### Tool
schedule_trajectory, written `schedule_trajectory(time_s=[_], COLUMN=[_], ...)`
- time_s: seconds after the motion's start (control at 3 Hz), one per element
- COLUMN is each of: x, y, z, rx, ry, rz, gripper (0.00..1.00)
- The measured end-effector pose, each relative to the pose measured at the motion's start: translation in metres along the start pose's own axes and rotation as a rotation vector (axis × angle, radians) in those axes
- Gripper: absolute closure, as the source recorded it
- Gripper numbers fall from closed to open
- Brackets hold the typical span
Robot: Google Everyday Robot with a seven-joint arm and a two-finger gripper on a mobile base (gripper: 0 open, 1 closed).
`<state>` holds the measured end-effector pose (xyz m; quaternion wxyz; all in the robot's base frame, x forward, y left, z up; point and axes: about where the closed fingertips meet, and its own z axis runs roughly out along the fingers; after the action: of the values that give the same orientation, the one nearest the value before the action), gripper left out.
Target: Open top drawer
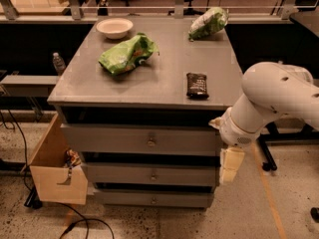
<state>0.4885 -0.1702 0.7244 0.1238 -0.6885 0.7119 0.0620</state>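
Note:
The top drawer [109,139] is the widest grey drawer, just under the cabinet top, with a small round metal knob [151,142] at its centre. Its front stands out a little from the cabinet, with a dark gap above it. Two narrower grey drawers sit below it. My gripper [230,166] hangs pointing down at the cabinet's right front corner, right of the top drawer's front and well to the right of the knob. It holds nothing that I can see.
On the cabinet top [159,78] lie a green bag [127,54], a white bowl [114,27], a second green bag [208,23] and a dark snack packet [197,84]. An open cardboard box [55,168] stands on the floor at the left. Cables lie on the floor.

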Motion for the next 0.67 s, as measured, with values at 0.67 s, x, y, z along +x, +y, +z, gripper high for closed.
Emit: schedule_trajectory(time_s=[0.67], x=[0.002], y=[-0.040], z=[0.036], rx=[0.020], ry=[0.002], rz=[0.015], gripper=[0.00])
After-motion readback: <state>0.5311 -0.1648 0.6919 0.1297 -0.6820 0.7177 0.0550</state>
